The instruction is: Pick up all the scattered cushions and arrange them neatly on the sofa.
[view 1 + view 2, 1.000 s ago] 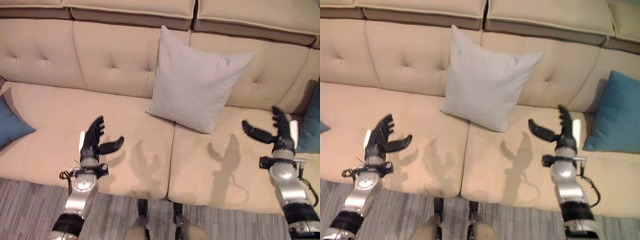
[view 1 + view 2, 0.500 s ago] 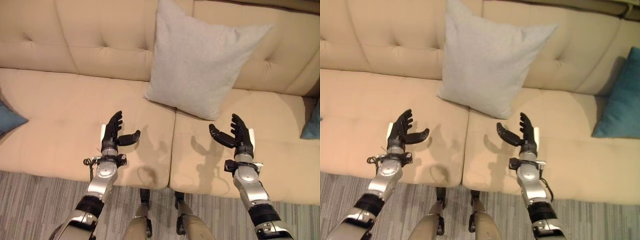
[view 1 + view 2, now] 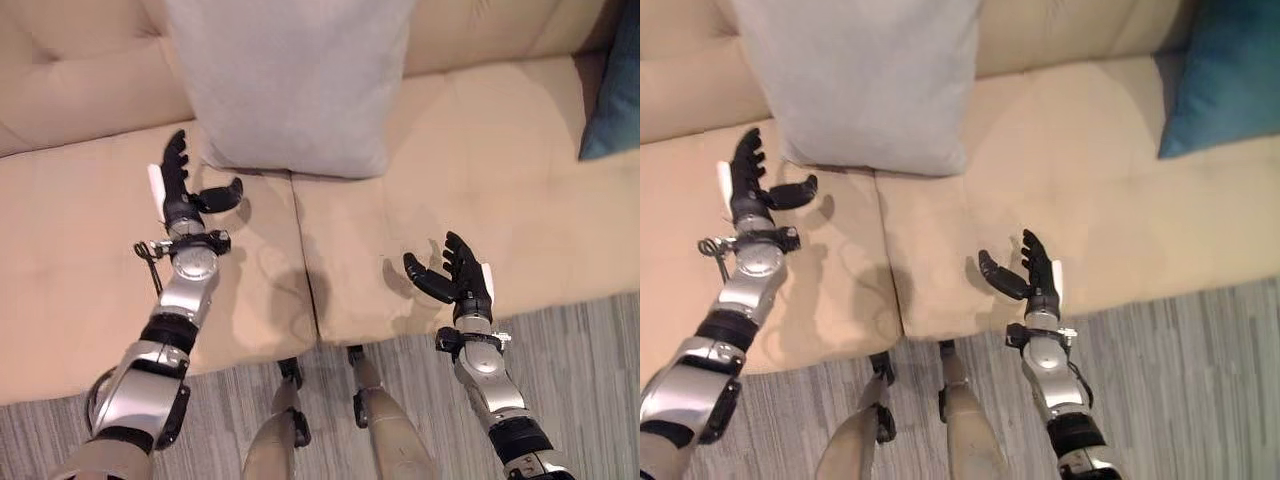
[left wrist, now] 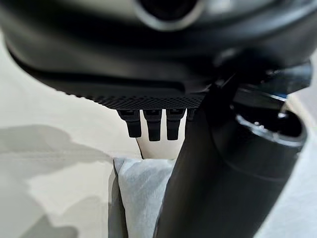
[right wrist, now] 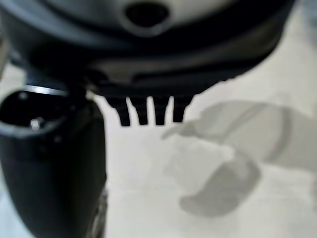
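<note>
Left eye view: the camera has tipped down and swung since a second ago, so the grey cushion fills the top, propped against the sofa back. The left hand has come down to its lower corner, fingers spread, holding nothing; the right hand hangs back, open and empty, near the seat's front edge. Probably a straightening touch comes next. The right eye view shows more of the blue cushion; the left wrist view shows the grey corner just past the fingertips.

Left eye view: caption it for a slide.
Both open hands, left and right, hover above the sofa near a grey cushion.
</note>
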Controlling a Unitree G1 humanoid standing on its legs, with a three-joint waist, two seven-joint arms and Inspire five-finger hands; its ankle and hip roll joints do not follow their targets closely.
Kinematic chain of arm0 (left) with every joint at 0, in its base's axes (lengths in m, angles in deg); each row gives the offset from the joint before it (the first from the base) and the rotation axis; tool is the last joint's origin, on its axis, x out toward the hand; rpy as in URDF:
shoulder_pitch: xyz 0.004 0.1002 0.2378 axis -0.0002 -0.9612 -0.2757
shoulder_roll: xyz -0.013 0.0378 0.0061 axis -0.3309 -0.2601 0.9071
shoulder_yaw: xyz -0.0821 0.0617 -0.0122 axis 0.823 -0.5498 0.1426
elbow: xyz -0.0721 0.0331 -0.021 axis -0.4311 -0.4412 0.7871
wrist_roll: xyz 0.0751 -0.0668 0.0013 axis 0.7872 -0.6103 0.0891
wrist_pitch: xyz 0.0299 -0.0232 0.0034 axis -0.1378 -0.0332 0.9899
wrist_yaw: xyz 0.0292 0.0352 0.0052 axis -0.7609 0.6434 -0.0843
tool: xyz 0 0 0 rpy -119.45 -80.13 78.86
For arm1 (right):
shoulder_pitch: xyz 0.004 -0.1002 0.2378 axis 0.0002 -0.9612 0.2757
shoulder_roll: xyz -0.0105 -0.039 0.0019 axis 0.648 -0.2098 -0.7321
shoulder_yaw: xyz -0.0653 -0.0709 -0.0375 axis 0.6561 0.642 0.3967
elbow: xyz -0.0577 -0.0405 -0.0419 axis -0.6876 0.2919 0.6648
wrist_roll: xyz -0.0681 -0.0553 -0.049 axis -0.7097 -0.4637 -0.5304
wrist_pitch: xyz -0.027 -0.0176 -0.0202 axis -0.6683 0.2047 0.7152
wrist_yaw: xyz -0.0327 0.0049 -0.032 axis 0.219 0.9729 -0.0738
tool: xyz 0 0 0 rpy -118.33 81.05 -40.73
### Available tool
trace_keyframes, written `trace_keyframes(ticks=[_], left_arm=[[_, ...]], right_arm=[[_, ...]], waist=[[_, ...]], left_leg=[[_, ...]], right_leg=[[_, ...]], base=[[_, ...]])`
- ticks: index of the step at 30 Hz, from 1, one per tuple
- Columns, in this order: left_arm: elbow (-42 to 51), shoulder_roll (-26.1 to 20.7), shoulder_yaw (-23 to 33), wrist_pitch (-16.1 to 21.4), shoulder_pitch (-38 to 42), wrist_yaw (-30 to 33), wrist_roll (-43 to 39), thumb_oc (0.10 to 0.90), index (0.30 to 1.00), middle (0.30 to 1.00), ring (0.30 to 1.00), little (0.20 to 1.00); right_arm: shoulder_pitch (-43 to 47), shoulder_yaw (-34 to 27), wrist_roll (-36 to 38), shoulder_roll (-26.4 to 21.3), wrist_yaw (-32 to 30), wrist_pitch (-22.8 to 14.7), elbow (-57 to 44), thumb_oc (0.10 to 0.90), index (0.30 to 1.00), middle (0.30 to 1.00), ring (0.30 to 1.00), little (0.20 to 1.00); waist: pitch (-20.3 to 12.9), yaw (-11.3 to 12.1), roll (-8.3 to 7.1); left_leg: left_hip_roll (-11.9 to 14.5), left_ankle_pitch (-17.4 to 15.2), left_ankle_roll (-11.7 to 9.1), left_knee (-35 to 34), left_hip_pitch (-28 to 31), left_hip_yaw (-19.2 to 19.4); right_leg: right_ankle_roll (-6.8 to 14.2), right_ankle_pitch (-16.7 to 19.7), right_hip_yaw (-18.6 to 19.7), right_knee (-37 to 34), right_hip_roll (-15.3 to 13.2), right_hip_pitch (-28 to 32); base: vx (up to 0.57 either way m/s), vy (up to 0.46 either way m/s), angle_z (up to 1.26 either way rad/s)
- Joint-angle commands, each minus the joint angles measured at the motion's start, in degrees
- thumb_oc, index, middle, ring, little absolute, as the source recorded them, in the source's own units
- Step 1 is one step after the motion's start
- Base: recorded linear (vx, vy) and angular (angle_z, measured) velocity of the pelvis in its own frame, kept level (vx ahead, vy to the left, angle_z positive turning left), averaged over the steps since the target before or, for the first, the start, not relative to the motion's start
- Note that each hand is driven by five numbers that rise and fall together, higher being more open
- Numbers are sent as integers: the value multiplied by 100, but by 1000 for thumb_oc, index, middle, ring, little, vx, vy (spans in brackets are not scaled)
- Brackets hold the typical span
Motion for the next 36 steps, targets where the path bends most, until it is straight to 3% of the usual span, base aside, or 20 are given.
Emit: trace_keyframes(ticks=[1, 13, 14, 15, 16, 31, 36], left_arm=[[-157, -383, 3, 430, 504, 419, 197, 800, 900, 900, 900, 900], [-501, -666, -222, 632, 1300, 141, -249, 800, 900, 900, 900, 900], [-499, -713, -277, 642, 1384, 91, -234, 629, 644, 644, 644, 644], [-503, -713, -280, 643, 1389, 90, -236, 577, 566, 566, 566, 566], [-489, -727, -314, 673, 1475, 61, -252, 400, 300, 300, 300, 300], [165, -843, -165, 1019, 1460, -88, -636, 400, 300, 300, 300, 300], [401, -660, -61, 1102, 1290, -92, -744, 400, 300, 300, 300, 300]], right_arm=[[14, -189, 177, -172, 135, -793, -744, 800, 900, 900, 900, 900], [64, -198, 28, -466, 233, -836, -850, 800, 900, 900, 900, 900], [59, -207, 23, -492, 273, -847, -855, 800, 900, 900, 900, 900], [60, -209, 23, -491, 274, -847, -855, 800, 900, 900, 900, 900], [52, -233, 49, -509, 322, -868, -875, 800, 900, 900, 900, 900], [25, -544, 170, -587, 391, -906, -860, 800, 900, 900, 900, 900], [43, -561, 162, -547, 383, -892, -839, 800, 900, 900, 900, 900]], waist=[[-296, 10, -172], [-348, -168, -148], [-381, -179, -135], [-385, -177, -135], [-422, -179, -129], [-587, -114, -79], [-579, -83, -89]], left_leg=[[59, -332, -336, 10, 109, -179], [-30, -398, -323, 10, -128, -193], [-31, -407, -327, 10, -151, -198], [-31, -406, -327, 10, -157, -198], [-34, -418, -329, 10, -172, -211], [-41, -451, -353, 10, -155, -313], [-30, -448, -366, 10, -136, -326]], right_leg=[[710, -228, -368, 97, -446, 36], [787, -164, -371, 42, -462, -239], [793, -162, -377, 34, -463, -268], [793, -162, -378, 35, -463, -274], [796, -168, -377, 30, -464, -287], [809, -190, -432, 22, -461, -244], [809, -194, -457, 22, -454, -220]], base=[[17, -2, -7], [13, 6, -3], [0, 0, 0], [0, 0, 0], [0, 0, 0], [0, -4, 0], [-3, -14, 3]])
